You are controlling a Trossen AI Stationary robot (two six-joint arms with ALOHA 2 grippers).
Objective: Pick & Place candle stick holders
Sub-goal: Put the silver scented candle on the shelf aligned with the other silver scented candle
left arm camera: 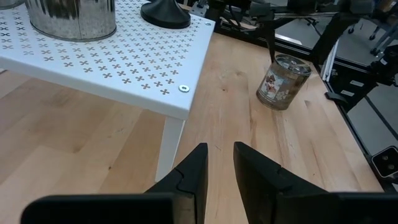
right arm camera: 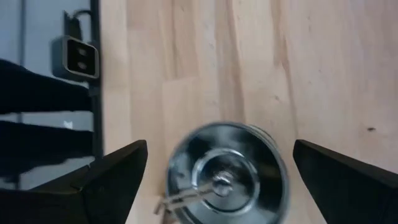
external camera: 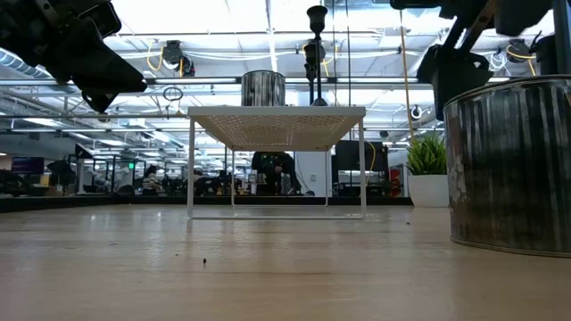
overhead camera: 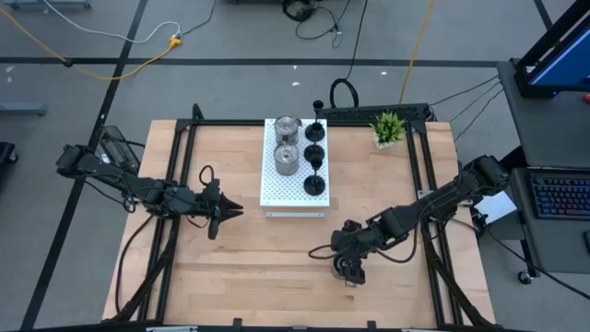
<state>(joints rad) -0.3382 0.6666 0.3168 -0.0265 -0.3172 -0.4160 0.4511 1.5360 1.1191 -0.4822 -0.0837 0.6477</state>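
Observation:
One shiny silver candle stick holder (right arm camera: 227, 177) stands on its base on the wooden table, near its front right. My right gripper (right arm camera: 221, 146) hangs over it, open wide, one finger on either side and clear of it. The white perforated board (overhead camera: 272, 189) carries two more silver holders (overhead camera: 288, 126) (overhead camera: 288, 161) and a row of black stemmed ones (overhead camera: 315, 155), all upright. My left gripper (left arm camera: 219, 168) waits left of the board, its fingers a narrow gap apart with nothing between them.
A small green plant (overhead camera: 388, 127) stands at the table's far right. The board stands on thin white legs (left arm camera: 171, 146) close in front of my left gripper. Black frame rails (overhead camera: 433, 184) run along the table's sides. Bare wood lies between the two grippers.

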